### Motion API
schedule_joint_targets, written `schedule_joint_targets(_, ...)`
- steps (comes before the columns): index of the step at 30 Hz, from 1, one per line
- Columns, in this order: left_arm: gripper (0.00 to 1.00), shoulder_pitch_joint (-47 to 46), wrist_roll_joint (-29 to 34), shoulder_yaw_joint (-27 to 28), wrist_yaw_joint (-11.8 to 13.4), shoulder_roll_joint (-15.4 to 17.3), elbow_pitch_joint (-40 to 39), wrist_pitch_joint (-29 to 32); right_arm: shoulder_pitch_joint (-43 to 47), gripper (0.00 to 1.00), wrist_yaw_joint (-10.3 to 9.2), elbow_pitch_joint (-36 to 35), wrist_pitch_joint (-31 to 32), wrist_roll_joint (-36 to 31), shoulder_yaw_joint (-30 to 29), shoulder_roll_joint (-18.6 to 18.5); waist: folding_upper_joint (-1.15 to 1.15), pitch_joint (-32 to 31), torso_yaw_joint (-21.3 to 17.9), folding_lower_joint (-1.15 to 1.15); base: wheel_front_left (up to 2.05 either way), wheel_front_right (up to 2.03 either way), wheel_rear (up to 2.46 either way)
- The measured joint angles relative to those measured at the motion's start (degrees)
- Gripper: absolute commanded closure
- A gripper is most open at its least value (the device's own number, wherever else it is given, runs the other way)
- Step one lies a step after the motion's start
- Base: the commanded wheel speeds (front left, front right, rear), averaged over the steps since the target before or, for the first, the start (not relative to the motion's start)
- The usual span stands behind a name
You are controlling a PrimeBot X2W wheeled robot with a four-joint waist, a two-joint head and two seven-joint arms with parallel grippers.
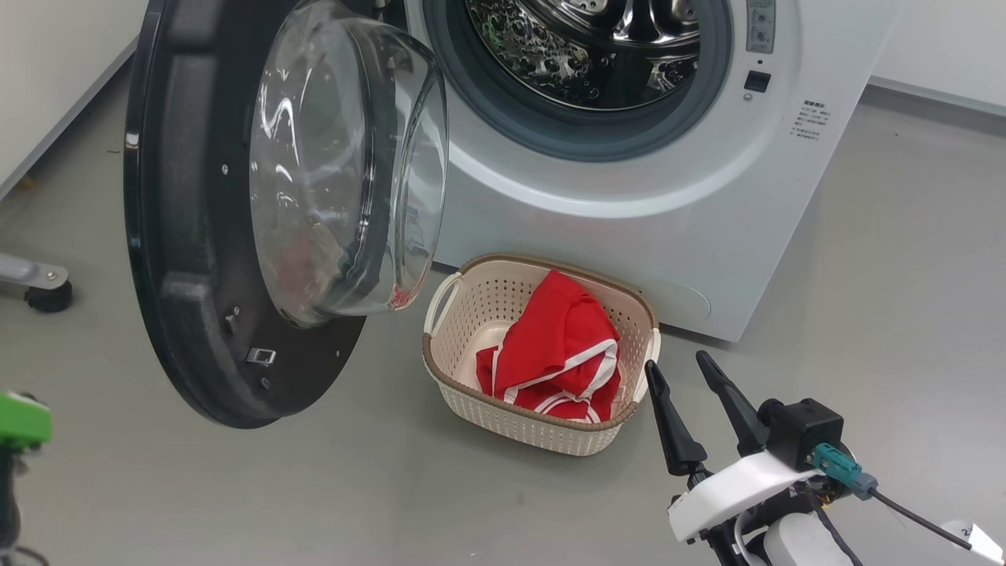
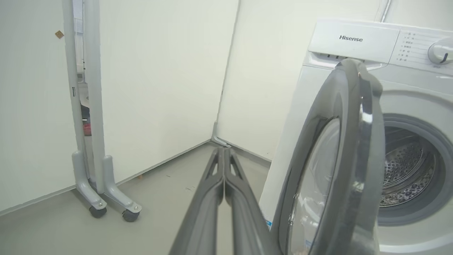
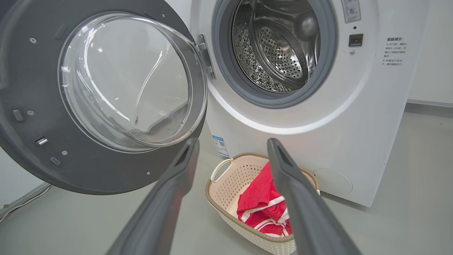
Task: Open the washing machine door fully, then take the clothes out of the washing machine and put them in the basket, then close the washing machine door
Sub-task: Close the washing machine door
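The washing machine door [image 1: 196, 236] hangs wide open to the left of the white washing machine [image 1: 644, 181]. The steel drum [image 1: 589, 47] shows no fabric inside. The clothes [image 1: 562, 354], red with white stripes, lie in the cream basket [image 1: 464, 314], which stands on the floor in front of the machine. My right gripper [image 1: 680, 363] is open and holds nothing, just right of the basket's rim. From its wrist it [image 3: 233, 141] looks over the basket [image 3: 219, 193] and clothes [image 3: 262, 202]. My left gripper [image 2: 223, 150] is shut on nothing, left of the door [image 2: 354, 159], which appears edge-on there.
A grey wheeled stand [image 2: 95, 148] is against the white wall left of the machine; one of its casters [image 1: 43, 292] sits at the left edge. A green part [image 1: 20, 420] shows at the lower left. Grey floor stretches right of the machine.
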Motion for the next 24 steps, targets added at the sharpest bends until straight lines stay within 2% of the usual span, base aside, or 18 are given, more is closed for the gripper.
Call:
schedule_joint_targets(7, 1.0, -6.13, -14.12, 5.76, 0.36, -3.87, 1.45, 6.89, -0.02, 0.0, 0.0, 0.0, 0.0, 0.0, 0.05, 0.0, 0.0, 0.32, -0.27, 0.0, 0.0, 0.0, 0.0)
schedule_joint_targets(12, 1.0, -9.4, -27.03, 10.69, 4.46, -8.53, 4.71, 14.05, -0.04, 0.0, 0.0, 0.0, 0.0, 0.0, 0.03, 0.03, 0.0, 0.63, -0.65, 0.0, 0.0, 0.0, 0.0)
schedule_joint_targets(15, 1.0, -10.99, -32.67, 12.72, 7.2, -10.05, 5.66, 18.04, -0.04, 0.0, 0.0, 0.01, 0.0, 0.0, 0.02, 0.02, 0.0, 0.82, -0.87, 0.0, 0.0, 0.0, 0.0)
schedule_joint_targets(16, 1.0, -10.99, -32.67, 12.72, 7.2, -10.05, 5.66, 18.04, -0.04, 0.0, 0.0, 0.01, 0.0, 0.0, 0.02, 0.02, 0.0, 0.82, -0.87, 0.0, 0.0, 0.0, 0.0)
schedule_joint_targets(17, 1.0, -11.95, -35.57, 13.86, 9.26, -10.42, 6.45, 20.64, -0.05, 0.0, 0.0, 0.01, 0.0, 0.0, -0.02, 0.02, 0.0, 0.94, -0.98, 0.0, 0.0, 0.0, 0.0)
schedule_joint_targets(21, 1.0, -12.34, -39.92, 14.35, 12.65, -11.41, 7.24, 26.22, -0.05, 0.0, 0.0, 0.0, 0.0, 0.0, -0.15, 0.02, 0.0, 1.13, -1.11, 0.0, 0.0, 0.0, 0.0)
schedule_joint_targets(24, 1.0, -12.41, -41.48, 14.34, 13.13, -11.79, 7.51, 28.7, -0.06, 0.0, 0.0, 0.0, 0.0, 0.0, -0.23, 0.02, 0.0, 1.2, -1.12, 0.0, 0.0, 0.0, 0.0)
